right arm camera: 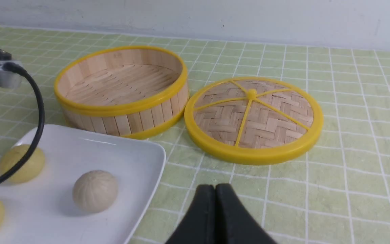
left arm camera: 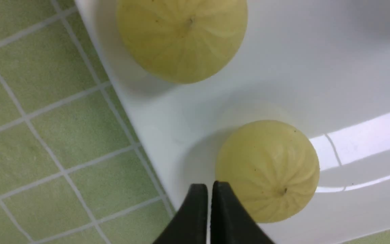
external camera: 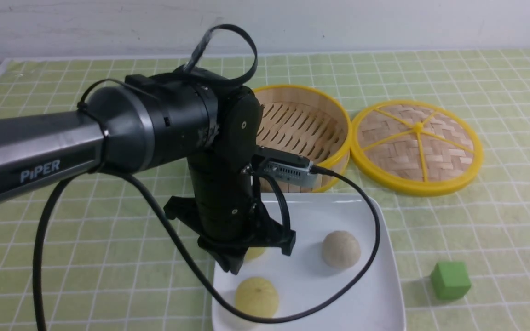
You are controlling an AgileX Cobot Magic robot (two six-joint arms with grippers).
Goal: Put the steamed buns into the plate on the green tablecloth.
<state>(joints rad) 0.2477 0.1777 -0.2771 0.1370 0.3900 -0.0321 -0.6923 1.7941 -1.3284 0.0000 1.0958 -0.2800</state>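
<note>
All three steamed buns lie in the white square plate point(external camera: 361, 299) on the green tablecloth point(external camera: 108, 257). The greyish bun point(external camera: 341, 248) is toward the plate's right. One pale yellow bun point(external camera: 256, 297) is near its front. The other yellow bun point(external camera: 256, 253) is half hidden behind my left gripper point(external camera: 231, 266), which points down over the plate's left side. In the left wrist view that gripper point(left arm camera: 209, 187) is shut and empty, right beside a yellow bun point(left arm camera: 269, 169). My right gripper point(right arm camera: 215, 189) is shut and empty over bare cloth, to the right of the plate point(right arm camera: 130, 152).
A round bamboo steamer basket point(external camera: 308, 124) with a yellow rim stands behind the plate, and nothing shows inside it. Its woven lid point(external camera: 416, 147) lies flat to its right. A green cube point(external camera: 450, 279) sits right of the plate. The left arm's black cable point(external camera: 375, 239) loops over the plate.
</note>
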